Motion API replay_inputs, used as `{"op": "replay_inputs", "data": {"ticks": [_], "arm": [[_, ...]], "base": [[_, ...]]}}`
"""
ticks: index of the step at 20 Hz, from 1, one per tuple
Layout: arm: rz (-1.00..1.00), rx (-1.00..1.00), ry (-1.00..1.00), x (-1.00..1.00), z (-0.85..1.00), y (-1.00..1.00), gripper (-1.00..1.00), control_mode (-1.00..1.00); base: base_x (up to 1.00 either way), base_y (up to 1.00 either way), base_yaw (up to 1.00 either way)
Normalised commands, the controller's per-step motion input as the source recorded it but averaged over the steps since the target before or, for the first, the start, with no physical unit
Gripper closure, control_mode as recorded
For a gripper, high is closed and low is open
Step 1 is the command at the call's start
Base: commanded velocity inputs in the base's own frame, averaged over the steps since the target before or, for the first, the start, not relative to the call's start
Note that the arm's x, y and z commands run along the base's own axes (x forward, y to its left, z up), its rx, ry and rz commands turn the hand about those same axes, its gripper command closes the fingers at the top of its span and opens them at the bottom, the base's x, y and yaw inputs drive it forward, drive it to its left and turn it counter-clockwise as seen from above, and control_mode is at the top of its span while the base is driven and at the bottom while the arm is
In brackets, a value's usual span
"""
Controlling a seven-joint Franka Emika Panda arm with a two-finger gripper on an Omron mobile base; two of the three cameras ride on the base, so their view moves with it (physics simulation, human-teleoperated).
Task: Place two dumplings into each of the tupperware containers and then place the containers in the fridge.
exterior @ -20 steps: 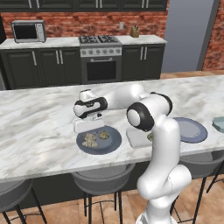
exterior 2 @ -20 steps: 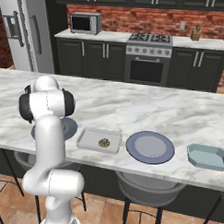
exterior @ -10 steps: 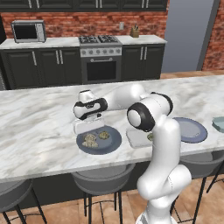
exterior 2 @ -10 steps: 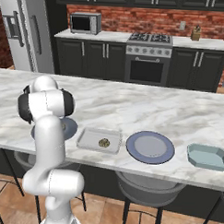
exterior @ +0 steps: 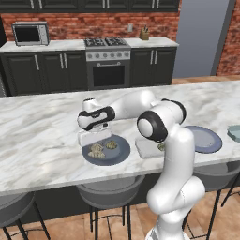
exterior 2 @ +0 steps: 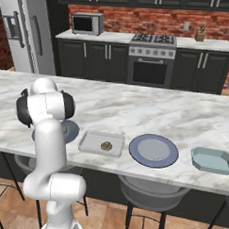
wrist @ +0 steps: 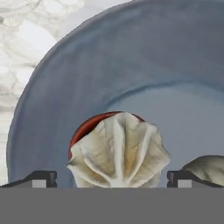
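The gripper (exterior: 95, 139) hangs with jaws spread wide over the dark plate (exterior: 121, 153) on the tabletop (exterior: 37, 136) — one dumpling (wrist: 119, 152) sits between the fingertips (wrist: 41, 179), ungripped, another dumpling (wrist: 209, 168) just beside it.

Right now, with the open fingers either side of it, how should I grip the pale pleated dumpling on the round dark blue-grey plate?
Take the pale pleated dumpling across its rounded body, coming straight down from above. It sits centred between the open gripper fingertips on the round dark blue-grey plate; its pleats rise to a top ridge, so close low on its sides.
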Motion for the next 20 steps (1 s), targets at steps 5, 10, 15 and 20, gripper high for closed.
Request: {"op": "replay_inputs", "data": {"ticks": [5,10,15,20], "arm": [[0.00,0.00,0.00,-0.20,-0.16,0.00,-1.00,-1.00],[0.00,0.04,-0.02,0.27,-0.07,0.00,-1.00,-1.00],[0.00,0.01,-0.01,0.11,-0.28,0.00,-1.00,-1.00],[0.00,0.00,0.00,-0.04,-0.49,0.00,1.00,-1.00]], "base": [[0.00,0.00,0.00],[0.00,0.00,0.00],[0.00,0.00,0.00],[0.00,0.00,0.00]]}}
